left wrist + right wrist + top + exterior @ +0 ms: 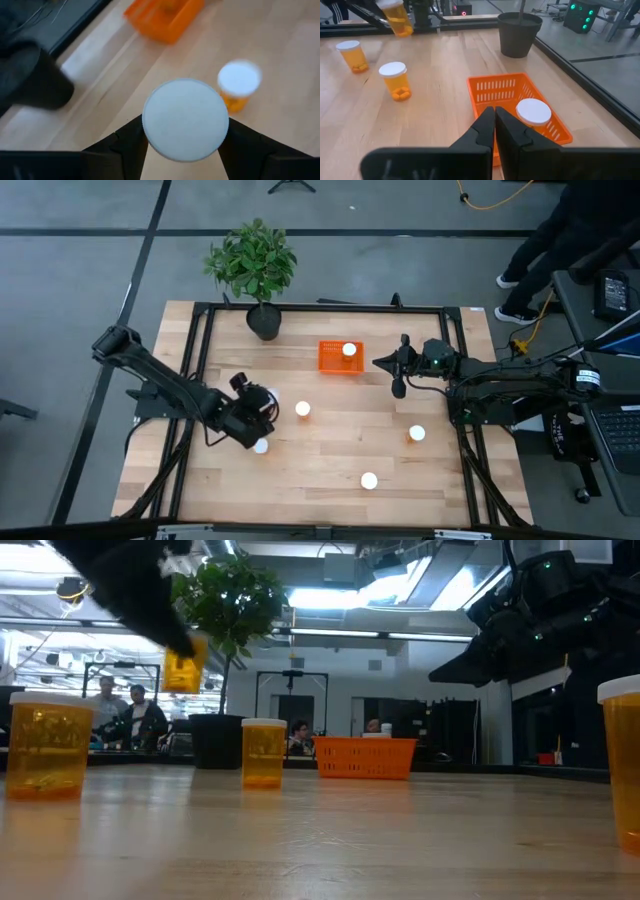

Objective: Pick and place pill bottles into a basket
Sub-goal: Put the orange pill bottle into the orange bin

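My left gripper [262, 405] is shut on a pill bottle [185, 120] with a white cap and orange body, held above the table's left middle. It also shows in the low view [183, 668]. The orange basket [340, 357] stands at the far middle with one bottle [349, 350] upright inside. Other bottles stand upright on the table: one [302, 409] just right of my left gripper, one [261, 445] by its near side, and two at the near right [416, 433], [369, 480]. My right gripper [390, 364] is shut and empty, just right of the basket [512, 100]. My left gripper pinches the bottle between its two fingers [132, 142], one on each side of the body below the cap. The wide cap [185, 120] hides the place of contact. The bottle's orange body [400, 25] is lifted clear of the table and a little tilted.
A dark plant pot [264, 321] with a green plant stands at the far left of the table. A black frame [320, 308] runs round the tabletop. People sit in the room beyond the far edge [130, 715].
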`<state>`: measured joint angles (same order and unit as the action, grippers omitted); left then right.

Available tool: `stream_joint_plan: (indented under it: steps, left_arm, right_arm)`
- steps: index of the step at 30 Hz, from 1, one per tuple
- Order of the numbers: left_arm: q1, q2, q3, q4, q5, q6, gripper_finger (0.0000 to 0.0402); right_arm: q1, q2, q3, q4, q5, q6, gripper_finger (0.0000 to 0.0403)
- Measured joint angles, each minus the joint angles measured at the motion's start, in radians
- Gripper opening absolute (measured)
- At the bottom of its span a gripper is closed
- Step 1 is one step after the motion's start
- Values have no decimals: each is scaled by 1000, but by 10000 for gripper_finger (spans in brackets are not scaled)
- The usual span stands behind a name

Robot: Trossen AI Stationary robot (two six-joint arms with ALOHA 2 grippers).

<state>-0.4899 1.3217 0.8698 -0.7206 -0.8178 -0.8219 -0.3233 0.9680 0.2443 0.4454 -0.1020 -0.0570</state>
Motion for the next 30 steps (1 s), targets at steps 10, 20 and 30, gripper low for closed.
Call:
stream_joint_plan:
  steps: [10, 20, 30]
  left_arm:
    - [189, -74, 1, 352, 189, 576, 205]
    - [482, -62, -8, 591, 548, 911, 205]
    - [719, -31, -120, 908, 864, 976, 206]
  right_arm:
    - [0, 0, 0, 21, -33, 0, 18]
    - [0, 0, 0, 29, -33, -3, 18]
    - [0, 0, 0, 34, -32, -27, 18]
